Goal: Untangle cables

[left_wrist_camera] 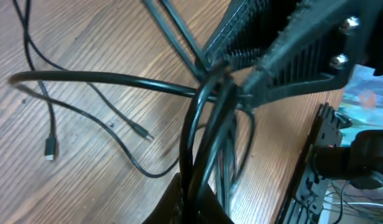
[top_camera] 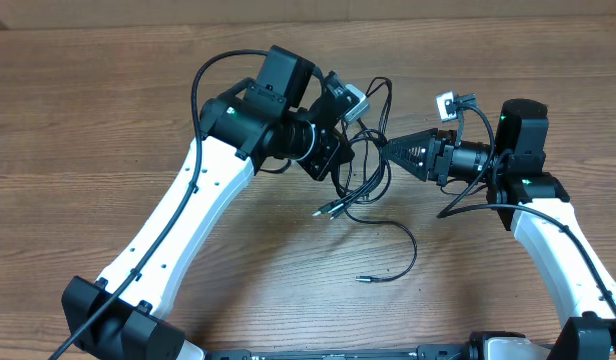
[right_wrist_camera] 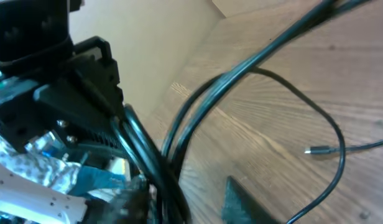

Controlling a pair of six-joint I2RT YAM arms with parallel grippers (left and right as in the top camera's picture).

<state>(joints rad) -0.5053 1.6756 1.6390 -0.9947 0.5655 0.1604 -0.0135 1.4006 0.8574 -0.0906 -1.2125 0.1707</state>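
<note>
The cables [top_camera: 363, 172] are thin black cords tangled at the table's middle, with one strand trailing to a small plug [top_camera: 364, 279]. My left gripper [top_camera: 338, 160] is shut on several strands, which run up out of its fingers [left_wrist_camera: 198, 186] in the left wrist view. My right gripper [top_camera: 384, 146] points left into the same bundle. In the right wrist view its jaws [right_wrist_camera: 188, 202] stand apart around the cables [right_wrist_camera: 198, 106]. The strands lie against the left finger, and bare wood shows between them and the right finger [right_wrist_camera: 241, 199].
The two grippers nearly touch, tip to tip, over the wooden table [top_camera: 108, 90]. Two plug ends [top_camera: 323, 210] lie just below the left gripper. A loose loop [top_camera: 408, 245] curves toward the front. Each wrist carries a white camera connector [top_camera: 448, 103] with its own cord.
</note>
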